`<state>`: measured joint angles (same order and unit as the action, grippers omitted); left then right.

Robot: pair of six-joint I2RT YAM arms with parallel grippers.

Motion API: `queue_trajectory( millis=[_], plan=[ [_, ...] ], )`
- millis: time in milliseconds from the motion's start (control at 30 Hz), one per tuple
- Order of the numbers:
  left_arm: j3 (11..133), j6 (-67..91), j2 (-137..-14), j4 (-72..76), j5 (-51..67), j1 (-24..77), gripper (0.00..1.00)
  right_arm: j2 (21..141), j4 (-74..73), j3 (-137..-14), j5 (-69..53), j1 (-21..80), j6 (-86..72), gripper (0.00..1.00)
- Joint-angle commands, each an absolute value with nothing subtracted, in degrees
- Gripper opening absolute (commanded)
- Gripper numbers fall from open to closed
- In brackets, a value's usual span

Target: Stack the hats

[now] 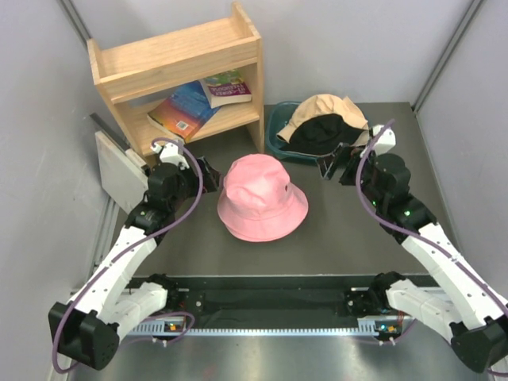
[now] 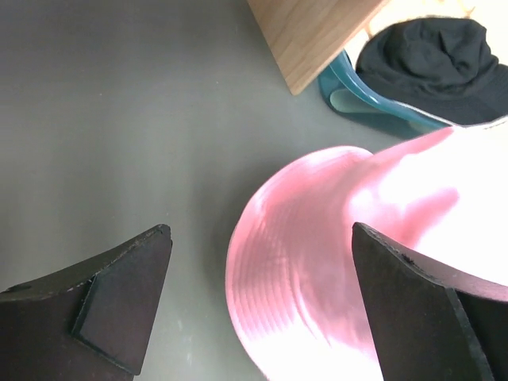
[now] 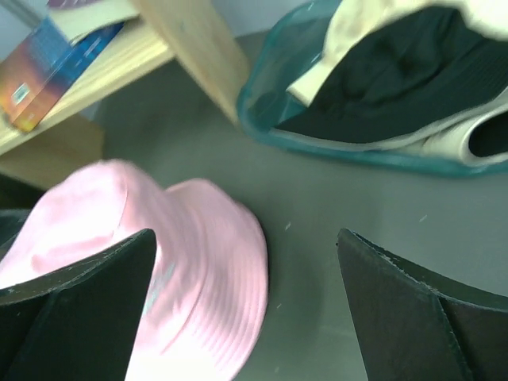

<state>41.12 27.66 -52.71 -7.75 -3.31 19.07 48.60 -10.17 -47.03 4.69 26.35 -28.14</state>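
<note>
A pink hat (image 1: 260, 198) sits crown up in the middle of the table, also in the left wrist view (image 2: 349, 254) and the right wrist view (image 3: 190, 270). A tan hat lies in a teal tub (image 1: 275, 136) at the back, with a black hat on top of it. My left gripper (image 1: 208, 173) is open and empty, just left of the pink hat's brim. My right gripper (image 1: 333, 167) is open and empty, in front of the tub and right of the pink hat.
A wooden shelf (image 1: 178, 71) with two books (image 1: 186, 107) stands at the back left. A white board (image 1: 115, 171) leans by the left wall. The tub also shows in the right wrist view (image 3: 262, 103).
</note>
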Motion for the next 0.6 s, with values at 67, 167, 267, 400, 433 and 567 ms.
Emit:
queue_trajectory(
  millis=[67,167,267,400,433,567],
  plan=[
    [49.66,22.77,-52.74,-20.57,-1.76,18.9,0.99,60.43,-16.87,-60.1,16.86,25.58,-17.76,0.97],
    [49.66,21.36,-52.21,-20.65,-2.63,18.9,0.99,68.34,-17.58,-65.82,16.53,23.74,-15.92,0.98],
    [50.01,19.26,-52.29,-21.09,-3.95,18.81,0.99,75.99,-16.97,-70.83,11.61,20.4,-16.08,0.98],
    [50.1,17.5,-52.56,-21.44,-7.03,18.81,0.99,84.36,-16.0,-77.41,11.51,16.44,-16.96,0.97],
    [50.1,17.23,-52.56,-21.53,-7.29,18.81,0.99,85.85,-15.74,-78.04,10.47,14.17,-17.66,0.96],
    [50.01,16.35,-51.94,-21.8,-7.47,18.81,0.99,92.18,-12.93,-78.84,6.16,9.94,-20.82,0.92]
  ],
)
